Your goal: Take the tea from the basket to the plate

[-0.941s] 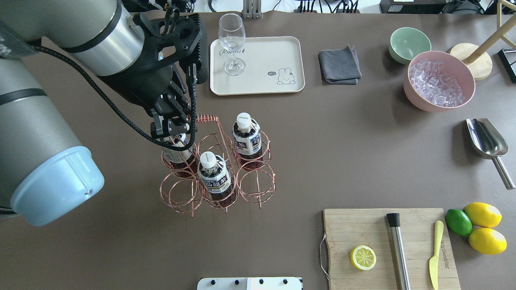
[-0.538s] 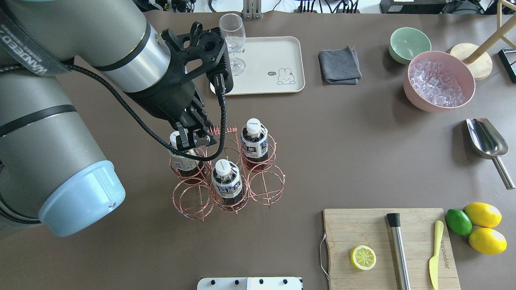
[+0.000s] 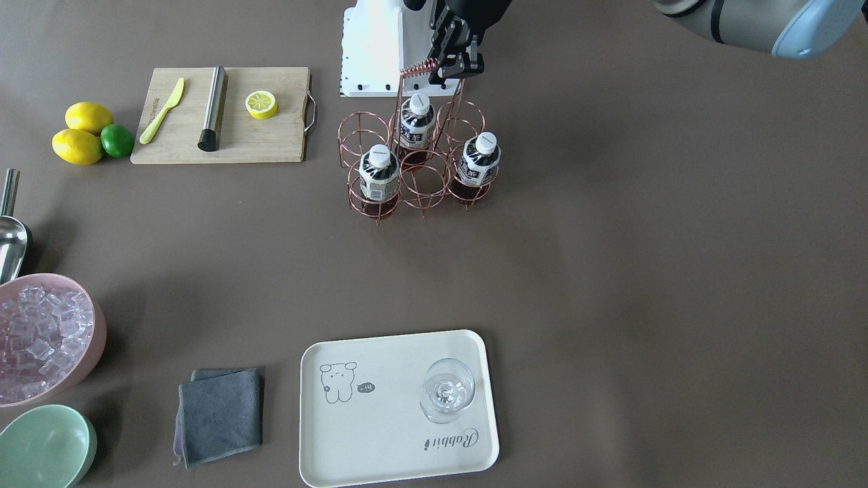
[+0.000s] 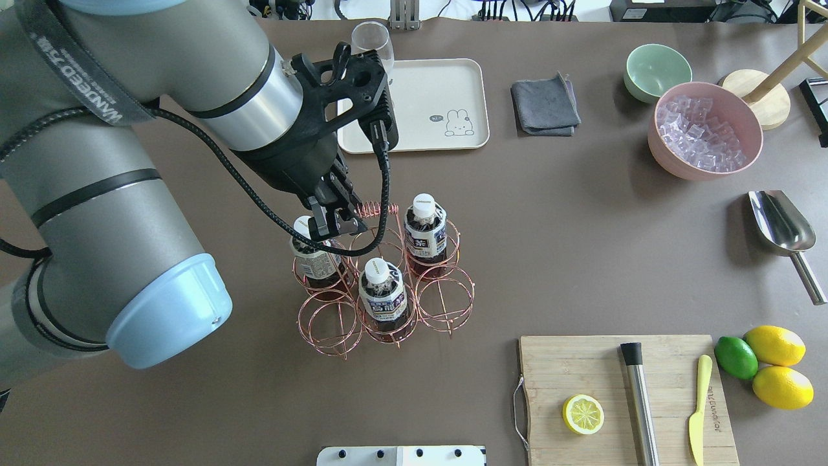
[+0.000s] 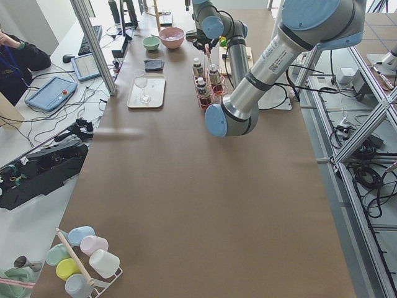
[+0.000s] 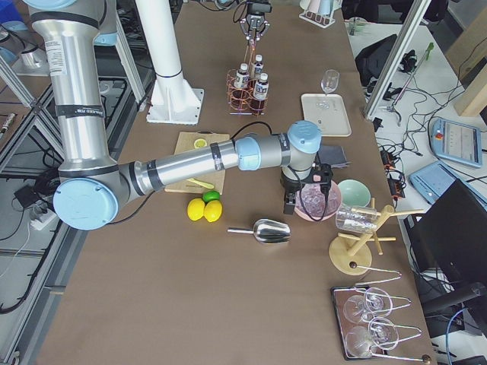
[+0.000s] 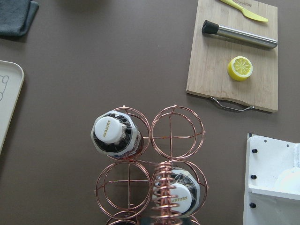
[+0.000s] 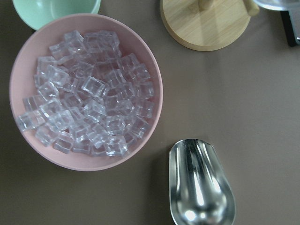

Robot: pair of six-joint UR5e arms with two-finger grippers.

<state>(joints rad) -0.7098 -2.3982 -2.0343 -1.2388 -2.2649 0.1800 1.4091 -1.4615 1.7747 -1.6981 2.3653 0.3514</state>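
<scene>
Wire in a copper tone forms the basket (image 7: 177, 137): six round ring cells under a tall twisted handle (image 4: 375, 208). The left gripper (image 4: 336, 226) is pinched narrowly on the handle's coiled top. Three tea bottles (image 4: 425, 226) of dark reddish-brown drink stand in three cells, white caps printed "SUNTORY". The plate (image 4: 440, 84), smooth cream with rounded corners, script "Rabbit" and a bear drawing, lies well apart, bearing one wine glass (image 3: 445, 393). The right gripper (image 6: 307, 202) hangs over a pink bowl (image 8: 89, 163) of ice cubes (image 8: 89, 93); whether it is wide or closed cannot be told.
</scene>
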